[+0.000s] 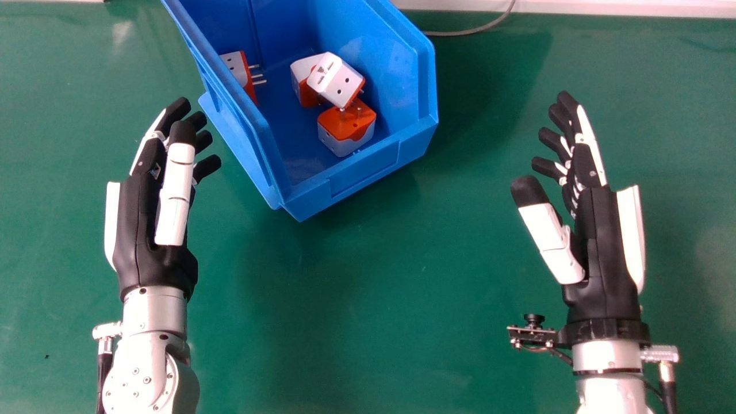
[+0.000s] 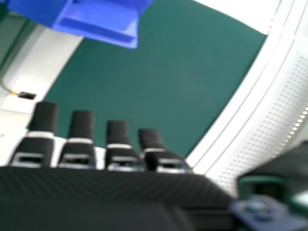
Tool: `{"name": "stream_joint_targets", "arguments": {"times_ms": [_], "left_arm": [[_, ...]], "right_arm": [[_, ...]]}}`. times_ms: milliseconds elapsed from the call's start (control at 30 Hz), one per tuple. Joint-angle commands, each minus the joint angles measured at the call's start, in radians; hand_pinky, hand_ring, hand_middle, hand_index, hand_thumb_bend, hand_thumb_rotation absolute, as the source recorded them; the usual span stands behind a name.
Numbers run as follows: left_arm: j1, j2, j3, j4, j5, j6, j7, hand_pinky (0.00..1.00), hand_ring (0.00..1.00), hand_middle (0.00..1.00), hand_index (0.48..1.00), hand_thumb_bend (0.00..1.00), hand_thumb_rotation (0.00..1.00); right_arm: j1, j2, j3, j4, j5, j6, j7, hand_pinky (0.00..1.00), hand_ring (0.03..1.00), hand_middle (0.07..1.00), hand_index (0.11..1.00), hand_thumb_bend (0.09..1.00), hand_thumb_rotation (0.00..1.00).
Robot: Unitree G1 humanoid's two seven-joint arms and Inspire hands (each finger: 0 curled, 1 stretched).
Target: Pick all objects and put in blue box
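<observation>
The left hand (image 1: 144, 230) is open, fingers extended and holding nothing, just beside the left side wall of the blue box (image 1: 368, 163). The box's long axis slants from far left to near right. Inside, one plug adapter (image 1: 234, 64) lies at the left wall, prongs facing right. Three more lie grouped to the right: a rear adapter (image 1: 300, 68), a tilted adapter (image 1: 333, 79) and an orange-faced adapter (image 1: 345, 129). The right hand (image 1: 598, 247) is open and empty, farther from the box. Placement appears complete; retract the nearer left hand leftward, avoiding wall contact.
</observation>
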Motion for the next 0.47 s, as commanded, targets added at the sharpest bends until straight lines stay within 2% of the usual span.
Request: {"name": "stream_joint_targets", "arguments": {"times_ms": [0, 100, 267, 367, 433], "left_arm": [[-0.007, 0.009, 0.004, -0.008, -0.002, -0.017, -0.003, 0.8, 0.85, 0.85, 0.851, 0.65, 0.78], [-0.005, 0.008, 0.005, -0.009, -0.012, -0.017, -0.011, 0.8, 0.85, 0.85, 0.851, 0.65, 0.78], [-0.007, 0.008, 0.005, -0.004, -0.005, -0.025, -0.007, 0.81, 0.85, 0.86, 0.854, 0.64, 0.79], [-0.007, 0.008, 0.005, -0.006, -0.004, -0.022, -0.006, 0.81, 0.85, 0.86, 0.854, 0.63, 0.79], [-0.006, 0.007, 0.006, -0.007, -0.01, -0.019, -0.01, 0.81, 0.85, 0.86, 0.854, 0.63, 0.79]], "right_arm": [[-0.01, 0.002, -0.013, -0.012, -0.012, -0.005, -0.001, 0.78, 0.879, 0.923, 0.922, 0.637, 0.96], [-0.009, 0.004, -0.016, -0.011, -0.017, -0.008, 0.001, 0.78, 0.879, 0.923, 0.922, 0.637, 0.96], [-0.008, 0.006, -0.017, -0.011, -0.01, -0.011, 0.01, 0.79, 0.879, 0.922, 0.921, 0.632, 0.97], [-0.007, 0.007, -0.016, -0.011, 0.012, -0.015, 0.032, 0.79, 0.879, 0.923, 0.92, 0.632, 0.98], [-0.008, 0.011, -0.017, -0.007, 0.026, -0.024, 0.044, 0.79, 0.879, 0.923, 0.92, 0.632, 0.98]]}}
